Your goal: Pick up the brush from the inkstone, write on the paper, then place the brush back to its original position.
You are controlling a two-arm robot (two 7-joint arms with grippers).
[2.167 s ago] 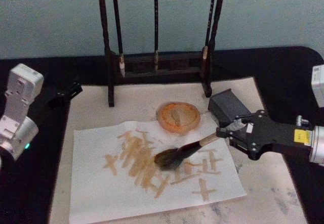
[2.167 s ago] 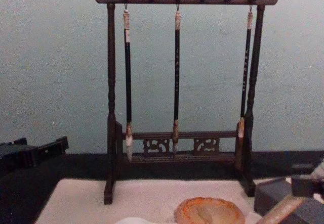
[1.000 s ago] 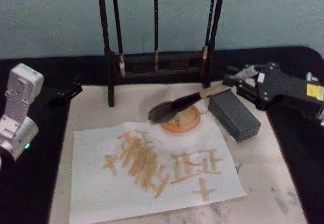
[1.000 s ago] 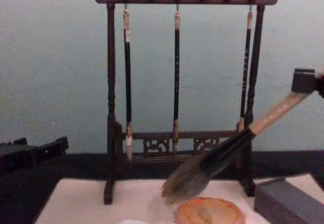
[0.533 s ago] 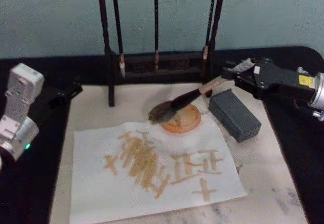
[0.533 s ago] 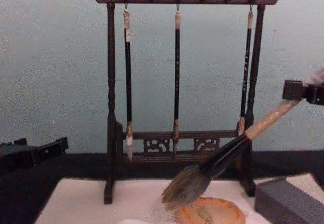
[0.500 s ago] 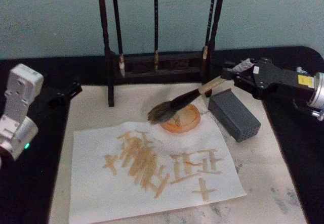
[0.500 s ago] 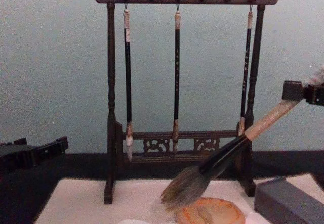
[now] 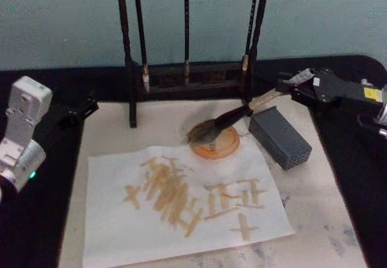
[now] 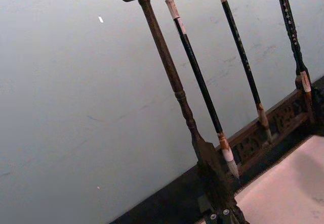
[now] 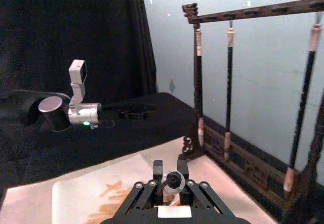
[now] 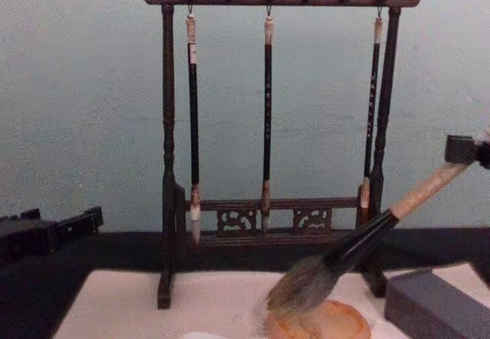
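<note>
The brush slants down from the right, its fat grey-brown bristle head hovering just over the orange-brown inkstone near the dish's left side. My right gripper is shut on the pale handle's upper end, up and to the right of the dish. In the right wrist view the handle's end sits between the fingers. The off-white paper lies in front of the inkstone, covered with tan strokes. My left gripper is parked open at the far left, well away from the paper.
A dark wooden stand with three slim hanging brushes rises just behind the inkstone. A dark grey block lies right of the dish, under the brush handle. Everything sits on a pale mat on a black table.
The brush has come up and back toward the stand, so its bristle head now hovers over the inkstone's left side instead of over the paper. My right gripper moved up and toward the stand with it.
</note>
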